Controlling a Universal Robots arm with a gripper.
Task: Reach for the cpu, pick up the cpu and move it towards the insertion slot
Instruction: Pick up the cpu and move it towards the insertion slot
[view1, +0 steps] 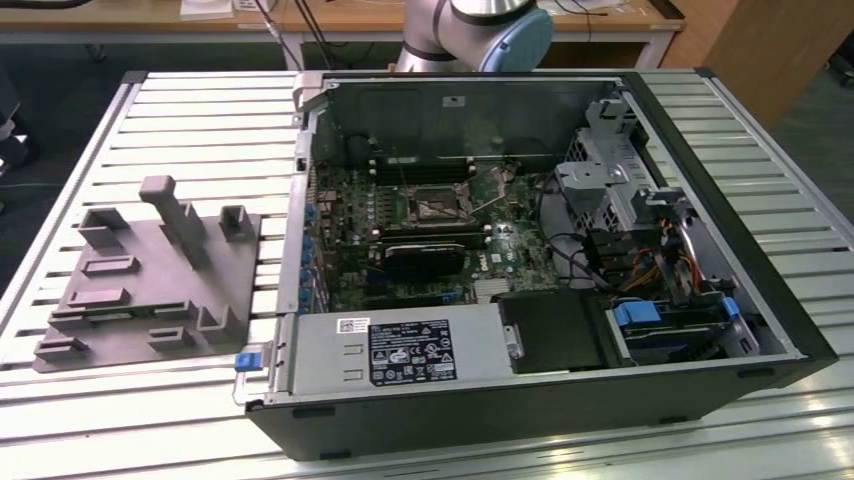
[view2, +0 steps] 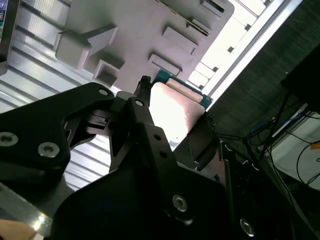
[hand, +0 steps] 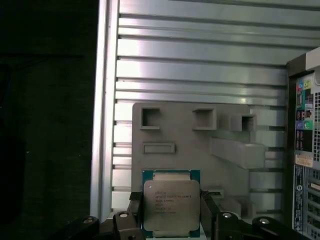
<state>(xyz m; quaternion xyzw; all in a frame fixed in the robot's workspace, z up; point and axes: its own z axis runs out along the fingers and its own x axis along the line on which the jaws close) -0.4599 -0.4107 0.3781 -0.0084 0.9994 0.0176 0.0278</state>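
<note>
Tool (hand: 171, 212) is pinching the cpu (hand: 171, 200) by two opposite edges, lid flat toward the first wrist camera, probably to keep it square for seating. It looks lifted clear above the grey tray (hand: 190, 145). The insertion slot (view1: 438, 208) is well apart from the tray, inside the PC case (view1: 534, 420).

The grey moulded plastic tray (view1: 134, 280) lies on the slatted metal worktop (view1: 174, 110) at the exterior view's left. The open black computer case (view1: 534, 420) lies just beside it, at the exterior view's right. Inside the case, the small square bracket-framed insertion slot (view1: 437, 208) sits near the middle of the board. The black rectangular block (view1: 424, 258) lies just in front of it, and the boxy metal power supply (view1: 394, 352) lies along the near wall. In both wrist views, the small flat square metal-topped cpu (hand: 171, 206) (view2: 175, 112) sits clamped between the fingers of the black pincer (hand: 171, 216) (view2: 175, 125), above the tray (hand: 185, 135) (view2: 135, 25).
</note>
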